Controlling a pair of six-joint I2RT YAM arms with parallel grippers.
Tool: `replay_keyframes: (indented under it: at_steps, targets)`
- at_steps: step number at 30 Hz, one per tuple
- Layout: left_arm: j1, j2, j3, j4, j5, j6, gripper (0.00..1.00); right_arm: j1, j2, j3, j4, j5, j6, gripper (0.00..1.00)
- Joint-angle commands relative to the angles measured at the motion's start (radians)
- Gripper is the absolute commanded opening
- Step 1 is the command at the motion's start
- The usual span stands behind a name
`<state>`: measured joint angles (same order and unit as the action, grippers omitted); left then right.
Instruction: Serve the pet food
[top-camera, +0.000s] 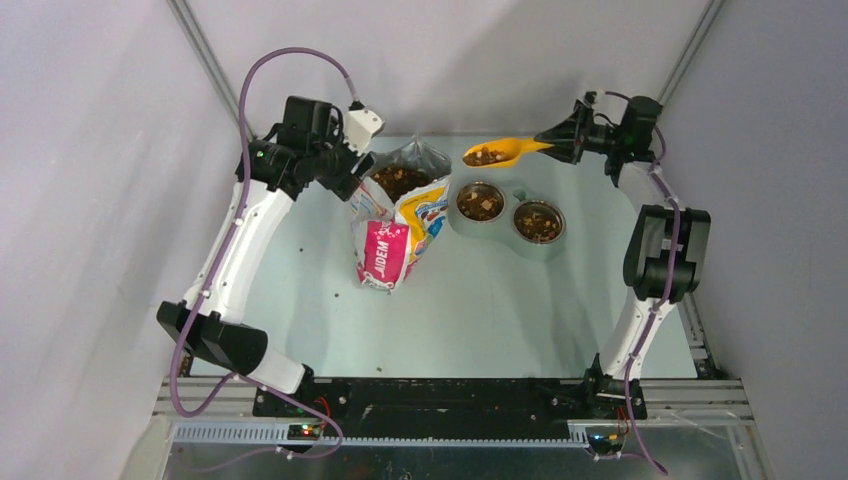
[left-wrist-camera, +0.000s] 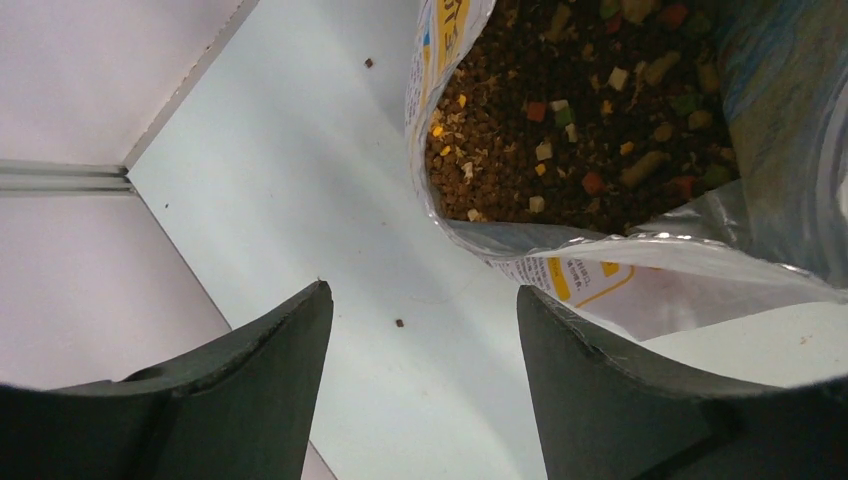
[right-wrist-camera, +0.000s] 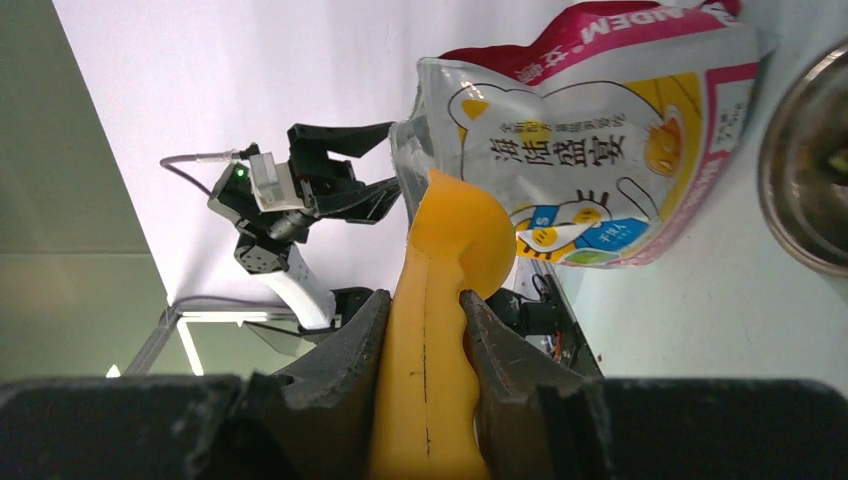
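Top external showed the right end effector (top-camera: 548, 146) gripping the scoop (top-camera: 505, 150) of pet food (top-camera: 487, 156) near the bowls (top-camera: 481, 184), needing, I judged, a slow centred tip; the left end effector (left-wrist-camera: 420, 300) gaped open.

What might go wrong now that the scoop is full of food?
The scoop in the right gripper is full; tilting before it is over a bowl would likely scatter pet food on the table. The left gripper is open beside the bag, so nothing holds it; a bump might tip it.
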<state>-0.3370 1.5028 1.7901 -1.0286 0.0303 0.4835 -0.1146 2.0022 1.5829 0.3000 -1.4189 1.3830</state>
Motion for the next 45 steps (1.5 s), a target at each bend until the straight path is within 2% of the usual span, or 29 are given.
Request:
replay_keyframes:
  at_steps: [1, 6, 10, 19, 35, 40, 45]
  targets:
    - [-0.022, -0.034, 0.028, 0.044, 0.033, -0.025, 0.75, -0.050, -0.104, -0.104, 0.130, -0.018, 0.029, 0.00]
    - [-0.023, -0.027, 0.057, 0.046, 0.060, -0.043, 0.75, -0.117, -0.135, -0.233, 0.185, -0.017, 0.015, 0.00]
    - [-0.023, -0.024, 0.074, 0.051, 0.076, -0.057, 0.75, -0.177, -0.138, -0.277, 0.159, -0.020, -0.037, 0.00]
    - [-0.030, -0.039, 0.090, 0.056, 0.082, -0.067, 0.75, -0.300, -0.151, -0.302, -0.352, -0.009, -0.510, 0.00]
    - [-0.062, -0.055, 0.107, 0.057, 0.084, -0.052, 0.75, -0.420, -0.170, -0.320, -0.629, 0.107, -0.799, 0.00]
    - [-0.070, -0.061, 0.127, 0.062, 0.088, -0.050, 0.75, -0.418, -0.197, -0.286, -0.807, 0.240, -0.978, 0.00]
    - [-0.078, -0.069, 0.134, 0.058, 0.106, -0.050, 0.75, -0.396, -0.229, -0.261, -0.908, 0.406, -1.074, 0.00]
